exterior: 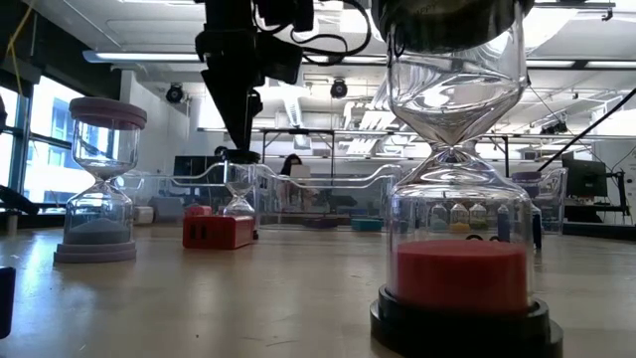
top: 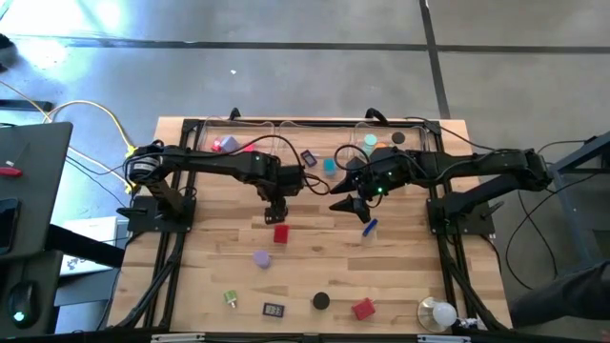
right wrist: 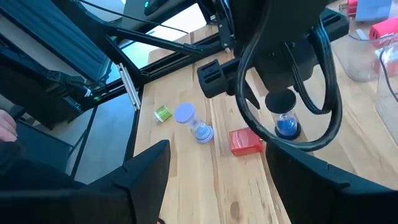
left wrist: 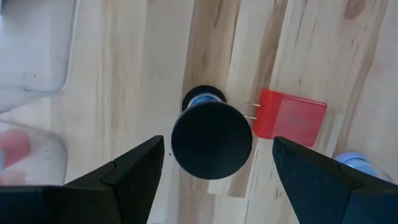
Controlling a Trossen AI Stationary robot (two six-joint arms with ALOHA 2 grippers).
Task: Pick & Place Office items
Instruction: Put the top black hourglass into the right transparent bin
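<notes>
A small hourglass with a black round cap (left wrist: 211,140) and blue sand (right wrist: 286,126) stands upright on the table near its middle. My left gripper (top: 275,210) hangs right over it, pointing down and open. One finger (left wrist: 134,168) stands on each side of the cap, well apart from it. A red block (left wrist: 289,115) with two metal prongs lies just beside the hourglass. My right gripper (top: 348,203) hovers open to the right of it with nothing between its fingers. A lavender-capped hourglass (right wrist: 193,121) stands upright nearby, and a blue stick (top: 368,228) lies below my right gripper.
Clear trays (top: 286,138) holding several items line the far edge. Near the front edge are a green piece (top: 231,298), a dark clip (top: 274,309), a black-capped hourglass with red sand (exterior: 457,278), another red block (top: 363,309) and a white bulb (top: 438,312).
</notes>
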